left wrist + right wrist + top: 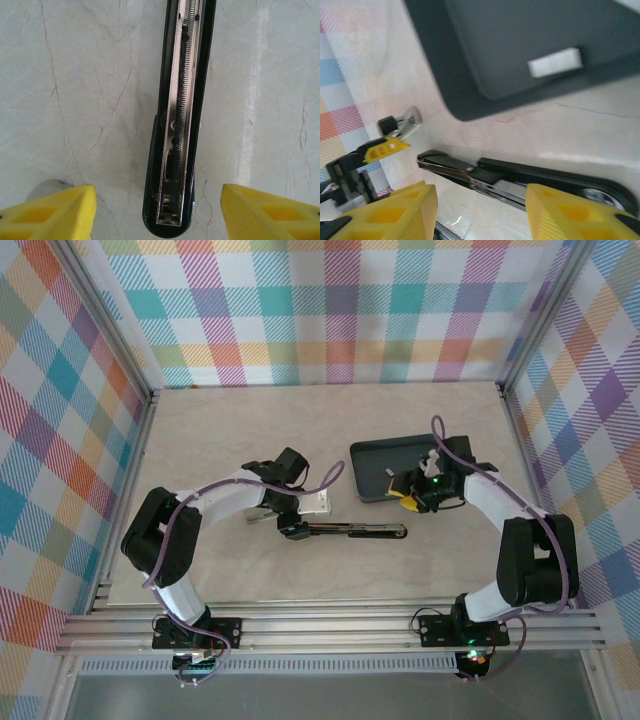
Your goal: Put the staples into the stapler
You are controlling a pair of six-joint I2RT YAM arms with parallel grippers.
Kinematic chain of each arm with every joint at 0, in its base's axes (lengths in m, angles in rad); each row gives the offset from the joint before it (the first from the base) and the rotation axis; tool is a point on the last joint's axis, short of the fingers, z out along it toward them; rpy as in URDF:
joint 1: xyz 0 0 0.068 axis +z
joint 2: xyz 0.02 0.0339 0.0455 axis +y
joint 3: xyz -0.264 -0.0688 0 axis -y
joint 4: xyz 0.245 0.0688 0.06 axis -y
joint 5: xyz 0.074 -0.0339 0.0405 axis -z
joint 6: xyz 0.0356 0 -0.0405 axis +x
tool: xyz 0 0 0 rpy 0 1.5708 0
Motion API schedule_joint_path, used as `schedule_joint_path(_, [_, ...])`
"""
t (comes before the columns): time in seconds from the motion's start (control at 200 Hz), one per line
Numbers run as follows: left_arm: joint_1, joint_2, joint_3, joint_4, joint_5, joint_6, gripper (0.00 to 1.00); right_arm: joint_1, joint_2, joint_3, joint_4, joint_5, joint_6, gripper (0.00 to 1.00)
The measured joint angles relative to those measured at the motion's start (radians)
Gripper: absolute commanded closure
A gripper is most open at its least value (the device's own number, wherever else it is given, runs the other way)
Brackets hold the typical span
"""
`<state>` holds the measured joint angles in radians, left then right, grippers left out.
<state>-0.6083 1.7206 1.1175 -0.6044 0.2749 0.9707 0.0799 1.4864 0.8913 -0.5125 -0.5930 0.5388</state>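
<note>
The black stapler [350, 530] lies opened out flat on the table, its length running left to right. In the left wrist view its metal magazine channel [181, 125] faces up, with the spring showing inside. My left gripper [158, 194] is open and straddles the stapler's end; both yellow fingers stand well clear of it. A light-grey strip of staples [555, 62] lies in the dark tray [470, 75]. My right gripper [481, 200] hangs open over the tray's front edge, with nothing between its fingers.
The dark tray [372, 455] sits right of centre, just behind the stapler. Checked walls and an aluminium frame [120, 350] close in the table on three sides. The left gripper's yellow finger [385, 147] shows at the left of the right wrist view.
</note>
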Motion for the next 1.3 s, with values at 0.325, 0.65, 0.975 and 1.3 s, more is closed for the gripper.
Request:
schedule_joint_path(0.325, [0.000, 0.026, -0.001, -0.003, -0.031, 0.052, 0.36, -0.045, 0.000, -0.040, -0.167, 0.105, -0.076, 0.50])
schedule_joint_path(0.65, [0.000, 0.062, -0.002, -0.019, -0.050, 0.089, 0.41, -0.045, 0.025, -0.041, -0.195, 0.108, -0.107, 0.59])
schedule_joint_path(0.975, [-0.006, 0.096, 0.000, -0.017, -0.070, 0.101, 0.54, -0.034, 0.096, -0.047, -0.154, 0.057, -0.107, 0.66])
schedule_joint_path(1.3, [-0.006, 0.096, 0.005, -0.024, -0.078, 0.101, 0.62, -0.010, 0.151, -0.047, -0.110, 0.045, -0.106, 0.71])
